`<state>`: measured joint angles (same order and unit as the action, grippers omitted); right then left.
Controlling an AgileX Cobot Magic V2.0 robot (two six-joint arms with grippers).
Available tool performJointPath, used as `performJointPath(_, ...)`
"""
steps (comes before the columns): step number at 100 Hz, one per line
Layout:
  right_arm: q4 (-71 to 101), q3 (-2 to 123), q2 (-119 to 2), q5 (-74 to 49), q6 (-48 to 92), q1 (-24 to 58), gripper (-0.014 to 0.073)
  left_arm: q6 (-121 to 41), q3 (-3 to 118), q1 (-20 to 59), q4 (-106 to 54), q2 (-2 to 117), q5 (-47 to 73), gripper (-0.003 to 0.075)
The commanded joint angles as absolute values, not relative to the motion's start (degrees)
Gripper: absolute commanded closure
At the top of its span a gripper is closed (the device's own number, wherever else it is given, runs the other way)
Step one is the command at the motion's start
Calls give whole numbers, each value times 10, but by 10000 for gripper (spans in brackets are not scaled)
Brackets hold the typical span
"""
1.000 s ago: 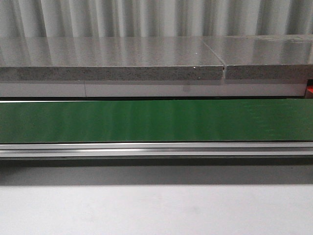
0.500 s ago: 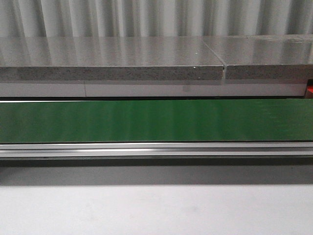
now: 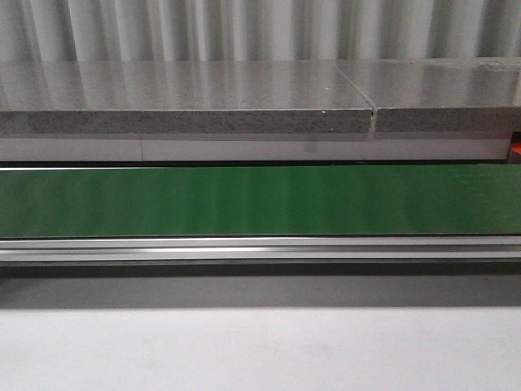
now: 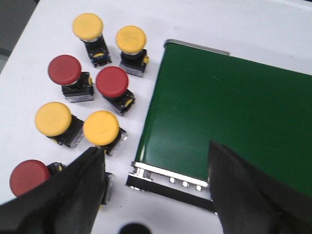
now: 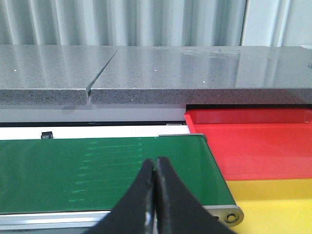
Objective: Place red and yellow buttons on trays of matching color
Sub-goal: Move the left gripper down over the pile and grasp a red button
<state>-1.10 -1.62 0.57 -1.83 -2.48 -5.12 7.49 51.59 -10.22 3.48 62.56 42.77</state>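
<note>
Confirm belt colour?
Green. The belt shows best in the front view, spanning the full width.

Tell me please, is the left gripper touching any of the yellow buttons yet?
Apart: the left wrist view shows the open left gripper holding nothing, with white table between its finger and the nearest yellow button.

White tabletop (image 3: pixel 260 350) carrying a green conveyor belt (image 3: pixel 260 200), buttons and two trays.

Belt spanning the front view from left to right, edged on the near side by an aluminium rail (image 3: pixel 260 248). Off the belt's left end, resting on the white surface: four yellow buttons (image 4: pixel 101 128) and three red buttons (image 4: pixel 112 82), clustered close together. Off the right end, a red tray (image 5: pixel 258 141) with a yellow tray (image 5: pixel 273 202) just nearer.
</note>
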Motion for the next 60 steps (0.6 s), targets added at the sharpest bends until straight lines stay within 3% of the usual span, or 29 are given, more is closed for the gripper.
performJointPath(1,-16,-6,18,23,-21,-53,659,82,559,-123,34,652,403,269)
performJointPath(27,-16,-6,18,23,-21,-53,659,78,573,-127,106,698,361,269)
performJointPath(60,-16,-6,18,23,-21,-53,659,99,680,-145,100,803,484,302)
